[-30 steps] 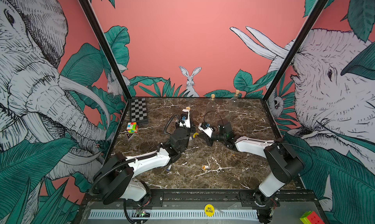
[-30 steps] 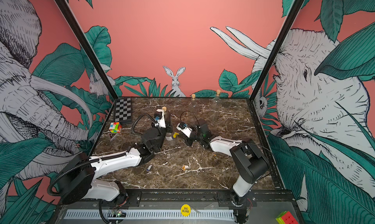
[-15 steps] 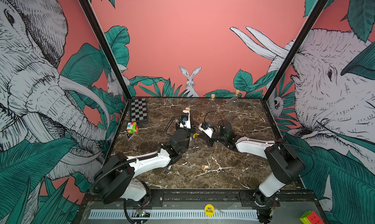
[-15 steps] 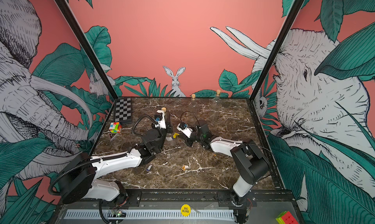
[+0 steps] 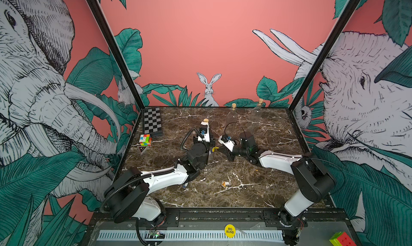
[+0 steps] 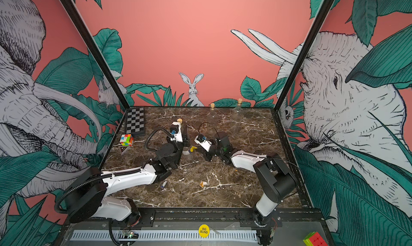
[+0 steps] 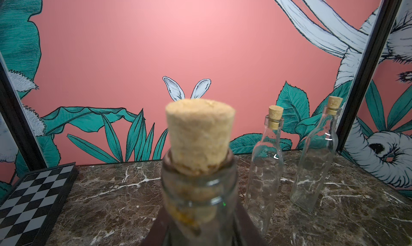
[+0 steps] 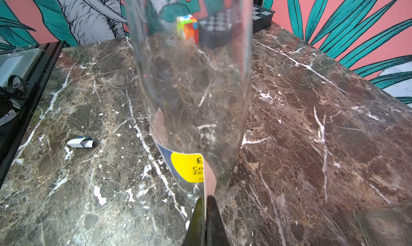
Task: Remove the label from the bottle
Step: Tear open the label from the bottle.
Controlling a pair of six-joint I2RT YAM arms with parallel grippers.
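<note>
1. Holding, left gripper: the fingers stand part-closed on either side of the bottle. They sit below its cork. The bottle stands upright between them, base clear above the marble table.
2. Right gripper: the fingertips are pressed together, with the lifted pale edge of the label running in between them. The label is yellow and blue, low on the glass and directly ahead of the tips. Most of it looks stuck down.
3. Risk, tearing: only a thin strip sits in the pinch. A fast or sideways pull probably rips that strip off and leaves the yellow patch on the glass.
4. Risk, slipping: the paper is narrow and the pinch is right at the tips. It may slide out, and the edge would then need catching again.
5. Risk, twisting: the pull acts low on the bottle while the left fingers hold high. The smooth glass could turn between them, or the base could swing toward the right tips.
6. Risk, tipping: a hard tug could lever the bottle over within the left fingers.
7. Note: a rolled paper scrap lies well to one side of the right fingertips. Two spare bottles stand well beyond the left fingers and seem unlikely to be hit.
</note>
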